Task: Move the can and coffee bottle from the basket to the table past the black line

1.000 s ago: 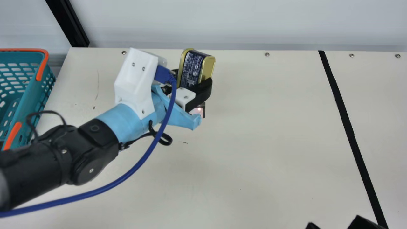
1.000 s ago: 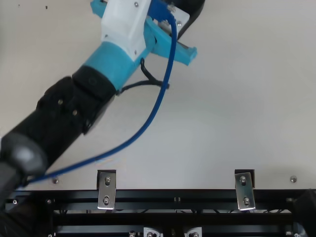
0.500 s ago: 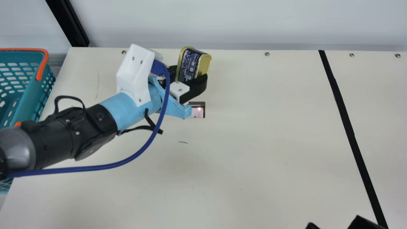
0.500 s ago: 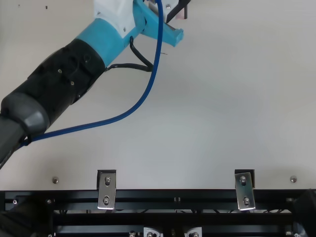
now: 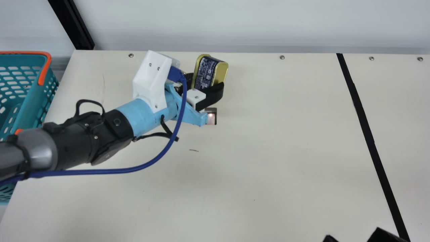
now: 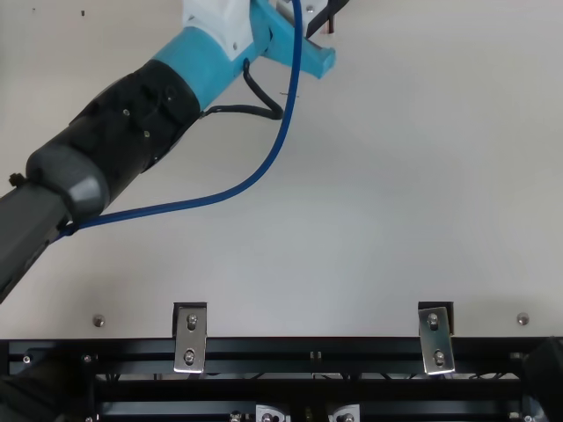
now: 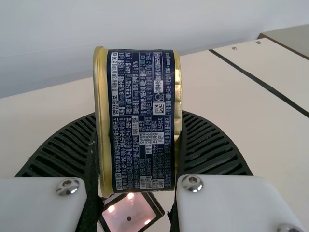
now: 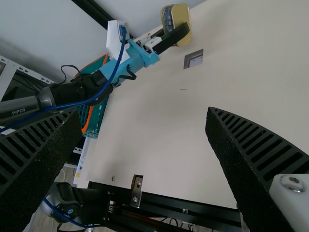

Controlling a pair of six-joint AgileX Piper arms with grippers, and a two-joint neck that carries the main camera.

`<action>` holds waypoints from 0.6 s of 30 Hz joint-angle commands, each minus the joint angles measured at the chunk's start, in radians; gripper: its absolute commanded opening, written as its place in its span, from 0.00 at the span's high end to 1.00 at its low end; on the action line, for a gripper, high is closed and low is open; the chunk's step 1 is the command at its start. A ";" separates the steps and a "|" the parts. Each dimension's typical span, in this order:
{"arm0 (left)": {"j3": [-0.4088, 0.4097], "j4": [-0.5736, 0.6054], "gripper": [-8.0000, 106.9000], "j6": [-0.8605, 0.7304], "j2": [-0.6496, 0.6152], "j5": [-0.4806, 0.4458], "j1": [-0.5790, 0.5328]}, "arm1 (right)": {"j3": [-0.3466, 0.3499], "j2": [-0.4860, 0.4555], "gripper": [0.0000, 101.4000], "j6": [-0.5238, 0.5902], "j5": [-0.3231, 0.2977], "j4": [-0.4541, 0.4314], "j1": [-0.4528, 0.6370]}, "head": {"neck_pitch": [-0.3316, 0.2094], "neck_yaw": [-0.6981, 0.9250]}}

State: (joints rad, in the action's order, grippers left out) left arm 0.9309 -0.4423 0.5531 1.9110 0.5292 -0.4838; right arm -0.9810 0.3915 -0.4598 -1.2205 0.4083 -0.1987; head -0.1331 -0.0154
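A rounded rectangular can (image 5: pixel 211 71), pinched in the left gripper (image 5: pixel 206 84) over the bench (image 5: pixel 268 161), has just shifted slightly farther from the teal basket (image 5: pixel 33 92) toward the black line (image 5: pixel 364 124), though the carry across seems unfinished, while the right gripper (image 8: pixel 144 114) is wide open.

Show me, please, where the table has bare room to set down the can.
Bare table stretches between the left gripper with its can and the black line, and again past that line. It is crowded between the basket and the can, where the left arm and its blue cable cross. The right gripper hangs by the line's lower end.
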 commanded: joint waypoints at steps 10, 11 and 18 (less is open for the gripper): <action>0.016 0.057 0.84 -0.037 0.040 0.026 -0.016 | 0.000 0.000 0.00 0.000 0.000 0.000 0.000 | -0.001 -0.003; 0.017 0.063 0.84 -0.042 0.041 0.026 -0.017 | 0.000 0.000 0.00 0.000 0.000 0.000 0.000 | -0.001 -0.003; 0.004 0.074 0.84 -0.054 -0.023 0.017 -0.022 | 0.000 0.000 0.00 0.000 0.000 0.000 0.000 | -0.001 -0.003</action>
State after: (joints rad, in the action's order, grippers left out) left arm 0.9377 -0.3672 0.5003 1.9064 0.5488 -0.5060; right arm -0.9810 0.3915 -0.4598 -1.2205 0.4083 -0.1987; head -0.1331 -0.0154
